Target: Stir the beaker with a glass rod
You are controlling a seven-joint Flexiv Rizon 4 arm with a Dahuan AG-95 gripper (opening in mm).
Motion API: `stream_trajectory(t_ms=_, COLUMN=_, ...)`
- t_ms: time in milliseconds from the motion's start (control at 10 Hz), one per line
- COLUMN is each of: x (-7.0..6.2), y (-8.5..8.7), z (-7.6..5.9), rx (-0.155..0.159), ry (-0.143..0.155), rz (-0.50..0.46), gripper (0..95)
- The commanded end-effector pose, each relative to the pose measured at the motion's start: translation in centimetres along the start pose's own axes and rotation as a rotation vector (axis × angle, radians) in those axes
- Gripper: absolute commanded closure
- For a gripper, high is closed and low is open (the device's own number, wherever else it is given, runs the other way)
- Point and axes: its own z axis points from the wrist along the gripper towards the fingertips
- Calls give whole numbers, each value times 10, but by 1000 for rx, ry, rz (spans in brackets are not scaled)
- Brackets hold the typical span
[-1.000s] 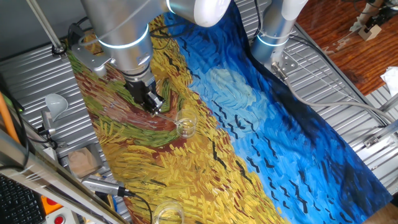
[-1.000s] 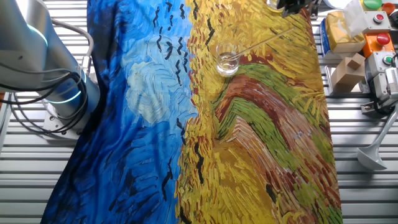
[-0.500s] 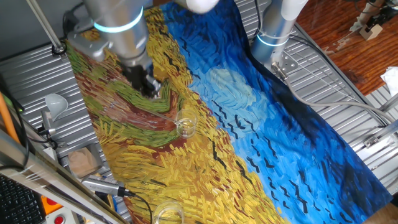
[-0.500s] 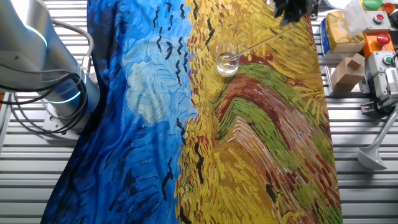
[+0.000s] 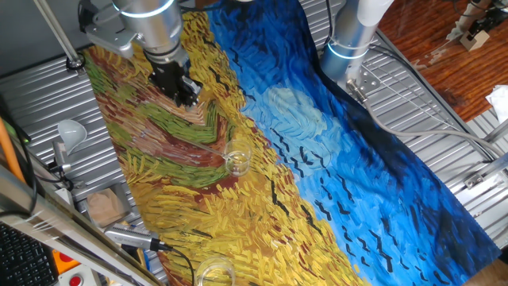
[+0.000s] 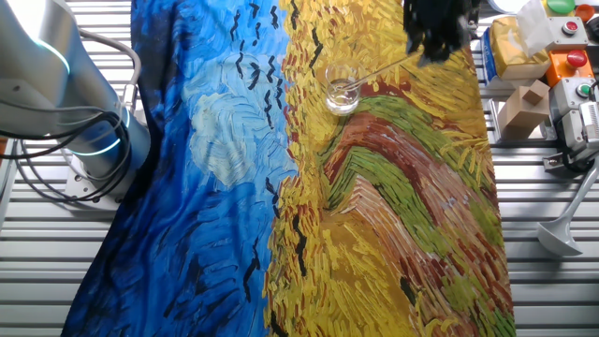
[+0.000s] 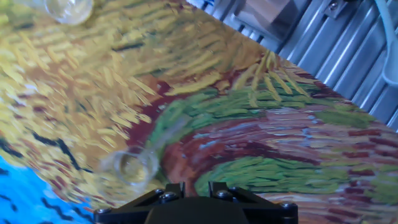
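Observation:
The beaker (image 5: 238,159) stands upright on the painted cloth, and it also shows in the other fixed view (image 6: 343,90) and, blurred, in the hand view (image 7: 129,168). The glass rod (image 6: 393,64) leans in the beaker, its free end sticking up toward the gripper; it is a faint line in the first fixed view (image 5: 208,146) and a blur in the hand view (image 7: 166,135). My gripper (image 5: 182,89) hangs above the cloth, clear of the rod's far end, and holds nothing. It also shows in the other fixed view (image 6: 432,36). In the hand view (image 7: 194,185) its jaws stand apart.
A wider glass vessel (image 5: 214,274) stands at the cloth's near edge, also in the hand view (image 7: 68,7). A white funnel (image 5: 71,131), a wooden block (image 5: 103,206) and a button box (image 6: 571,65) lie beside the cloth. The arm's base (image 5: 349,40) stands at the far side.
My gripper has drawn away from the rod's free end, toward the cloth's far corner. The rod and beaker have stayed where they were.

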Motion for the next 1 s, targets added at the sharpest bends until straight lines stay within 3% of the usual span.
stream_trajectory(t_ms=100, x=2, y=-3, z=3, rx=7, ry=6, rz=-7, gripper=760)
stream_trajectory(t_ms=300, x=2, y=-3, z=3, rx=-2, ry=3, rz=9, gripper=760)
stream_trajectory(t_ms=600, x=2, y=-3, z=3, rx=35, ry=13, rz=77, gripper=760)
stream_trajectory(t_ms=700, x=2, y=-3, z=3, rx=41, ry=9, rz=87, gripper=950)
stream_trajectory(t_ms=1000, x=2, y=-3, z=3, rx=38, ry=4, rz=86, gripper=950)
